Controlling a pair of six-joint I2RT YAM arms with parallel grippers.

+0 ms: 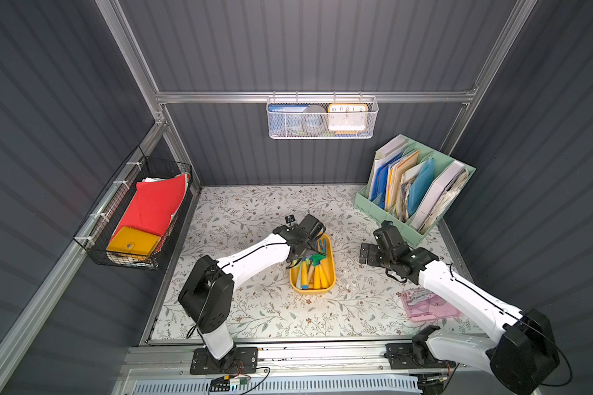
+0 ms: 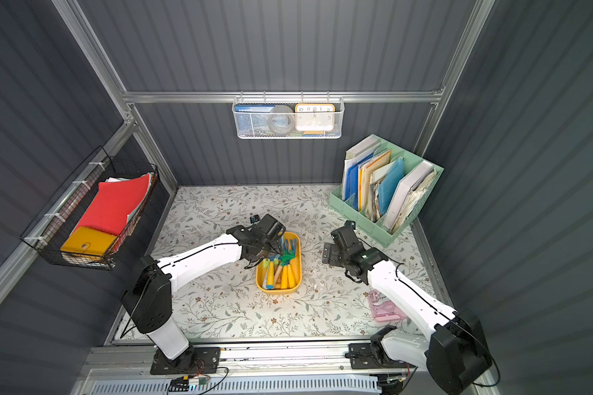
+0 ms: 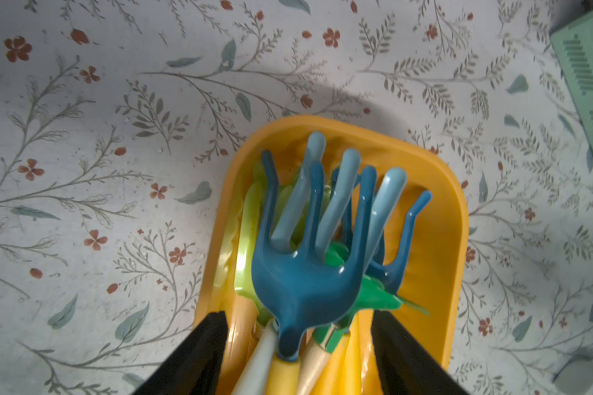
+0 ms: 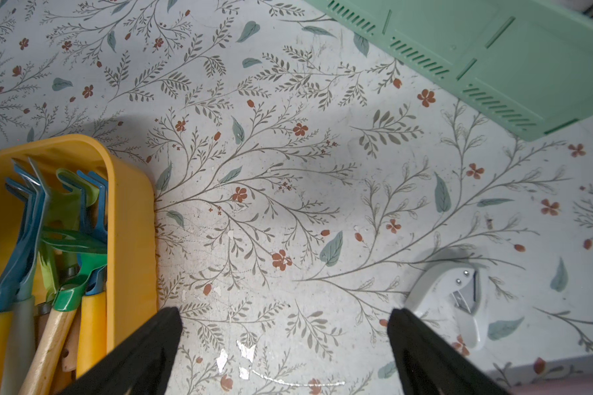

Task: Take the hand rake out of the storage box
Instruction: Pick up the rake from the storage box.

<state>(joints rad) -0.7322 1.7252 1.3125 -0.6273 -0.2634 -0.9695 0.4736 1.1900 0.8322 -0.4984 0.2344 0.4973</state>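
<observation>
The tabletop (image 1: 254,307) has a scuffed floral leaf print. Dark grey ribbed walls (image 1: 288,51) on aluminium framing enclose it. The storage box (image 1: 312,291) sits at table centre. The dark blue hand rake (image 3: 302,280) lies in it on top of other tools, its long axis running 6 to 12 o'clock with the tines toward 12. The left gripper (image 3: 297,314) straddles the rake's neck, jaws released and clear of it. The right gripper (image 4: 285,311), at 3 o'clock, is spread wide over bare table. Legible writing: clock (image 1: 347,116) numerals 10, 11, 12, 1, 2.
</observation>
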